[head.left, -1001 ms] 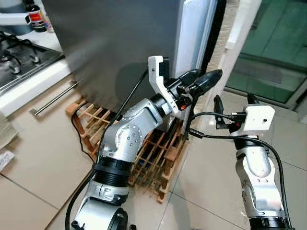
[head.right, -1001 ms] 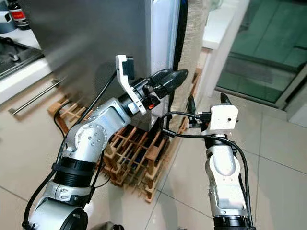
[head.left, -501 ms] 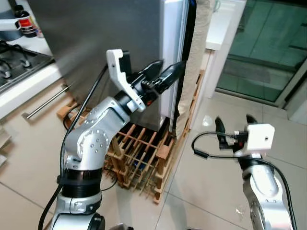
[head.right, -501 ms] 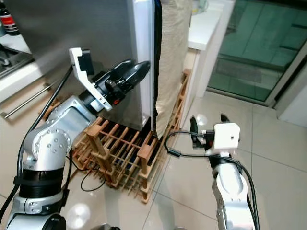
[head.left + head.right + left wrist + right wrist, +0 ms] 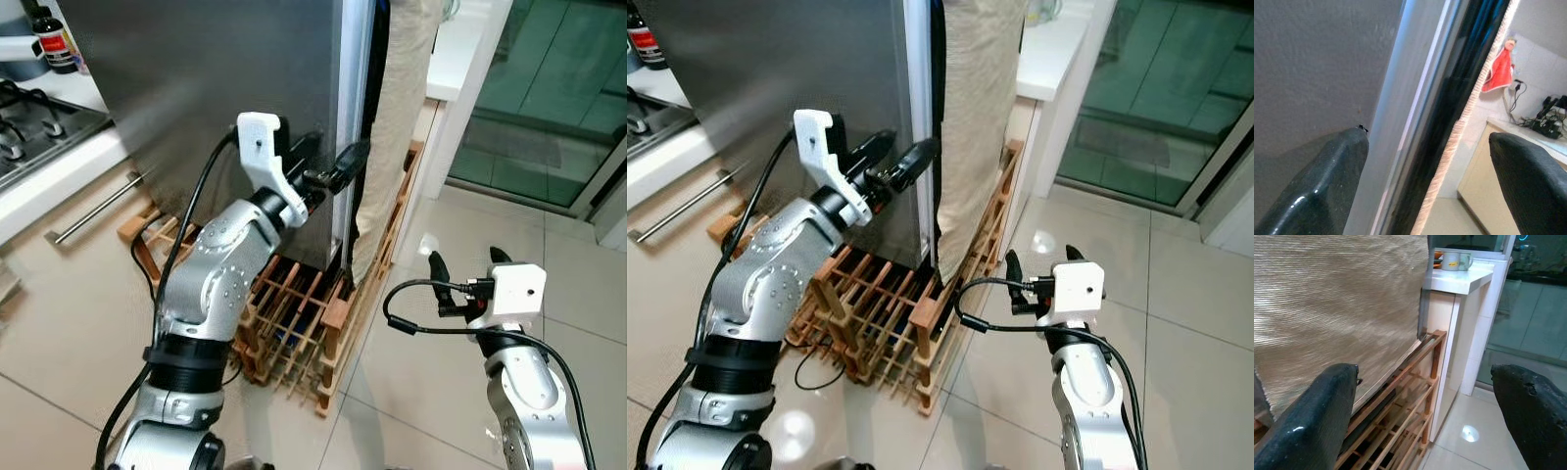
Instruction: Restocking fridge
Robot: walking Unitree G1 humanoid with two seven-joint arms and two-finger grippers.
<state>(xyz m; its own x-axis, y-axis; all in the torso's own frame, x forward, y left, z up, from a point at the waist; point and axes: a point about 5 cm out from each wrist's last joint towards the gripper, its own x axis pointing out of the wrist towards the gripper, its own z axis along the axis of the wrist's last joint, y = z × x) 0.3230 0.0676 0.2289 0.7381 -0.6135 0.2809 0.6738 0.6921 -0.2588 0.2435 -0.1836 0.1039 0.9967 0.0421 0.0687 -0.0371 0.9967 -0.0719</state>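
The grey fridge [image 5: 225, 88] stands shut on a wooden rack [image 5: 294, 323], a beige cloth [image 5: 975, 108] hanging at its far edge. The left pincer [image 5: 328, 174] (fingers spread) reaches to the door's edge, while the right pincer [image 5: 465, 262], also released, hovers low over the tiled floor [image 5: 441, 382].

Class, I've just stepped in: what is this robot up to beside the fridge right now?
The robot stands at the side of a grey fridge, apparently about to open it. Its left gripper is raised with fingers open at the door edge, one finger on each side of it in the left wrist view. The right gripper, also open and holding nothing, waits lower down over the tiled floor. A wooden rack sits at the fridge's base, and a beige cloth hangs beside the door.
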